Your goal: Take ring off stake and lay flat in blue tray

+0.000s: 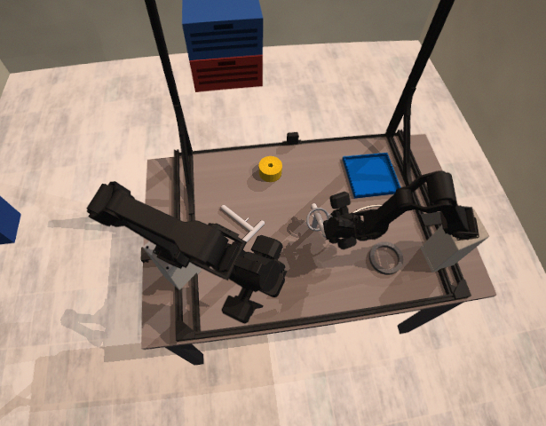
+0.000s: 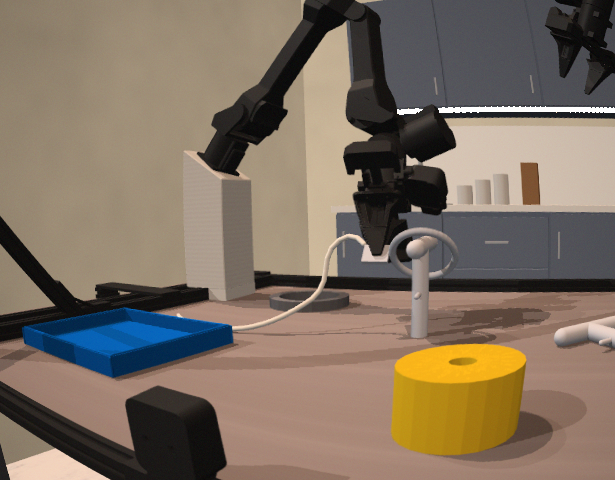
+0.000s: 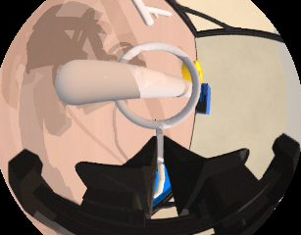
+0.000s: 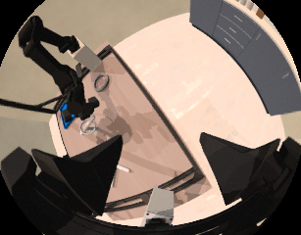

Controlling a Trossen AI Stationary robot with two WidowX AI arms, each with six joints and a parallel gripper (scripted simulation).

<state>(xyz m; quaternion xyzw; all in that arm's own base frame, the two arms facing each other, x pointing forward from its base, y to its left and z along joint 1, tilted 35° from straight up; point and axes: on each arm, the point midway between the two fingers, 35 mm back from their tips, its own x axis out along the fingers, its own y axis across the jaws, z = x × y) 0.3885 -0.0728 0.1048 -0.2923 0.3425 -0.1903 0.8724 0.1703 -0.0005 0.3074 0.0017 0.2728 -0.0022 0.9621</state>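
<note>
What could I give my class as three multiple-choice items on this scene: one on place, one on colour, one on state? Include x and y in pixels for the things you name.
1. Where does the yellow cylinder (image 1: 270,172) (image 2: 457,408) (image 3: 188,72) stand?
A) in the tray
B) on the table (image 1: 226,178) (image 2: 297,372) (image 3: 42,103) (image 4: 145,122)
C) on the floor

2. What colour is the tray (image 1: 371,175) (image 2: 172,352) (image 3: 165,187) (image 4: 68,124)?
A) red
B) green
C) blue

3. How is the right gripper (image 1: 259,277) (image 2: 576,85) (image 4: 163,138)?
A) open
B) shut on the ring
C) shut on nothing

1 B: the top view shows it on the tabletop, away from the tray.
2 C: its floor and walls are blue.
3 A: its fingers stand wide apart in its wrist view.
</note>
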